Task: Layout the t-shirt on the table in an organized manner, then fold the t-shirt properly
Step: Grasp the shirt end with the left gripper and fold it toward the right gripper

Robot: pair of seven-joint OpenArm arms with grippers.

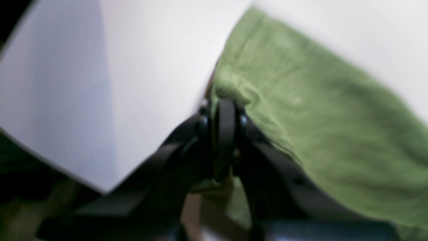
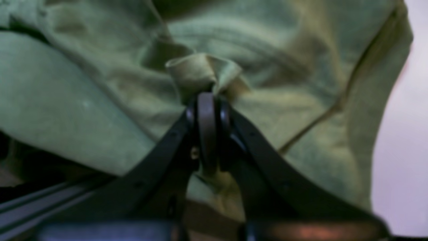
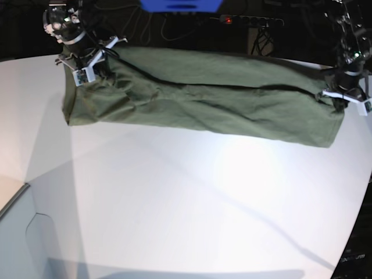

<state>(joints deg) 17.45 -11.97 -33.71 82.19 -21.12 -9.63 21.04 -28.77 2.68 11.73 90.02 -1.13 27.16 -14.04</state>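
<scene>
Closest to the lens in the left wrist view is the left gripper (image 1: 224,110), its two black jaws pressed together at the centre of the frame on a bunched edge of the t-shirt (image 1: 317,134), whose green cloth spreads away to the right and lower right while the bare white table (image 1: 133,67) fills the left. In the right wrist view the right gripper (image 2: 207,107) is likewise clamped tight, a small crumpled tuft of the t-shirt (image 2: 100,100) poking up just above its tips at mid-frame and wrinkled fabric filling almost everything behind it. From the base view the t-shirt (image 3: 203,96) is stretched into a long band across the upper part of the frame, along the far side of the table (image 3: 192,203), one end pinched by the right gripper (image 3: 87,70) at upper left, the other by the left gripper (image 3: 343,96) at upper right. The cloth is plain olive green, creased lengthwise, with a dark fold line running along its middle. I count one t-shirt, one table and two grippers, both gripping.
</scene>
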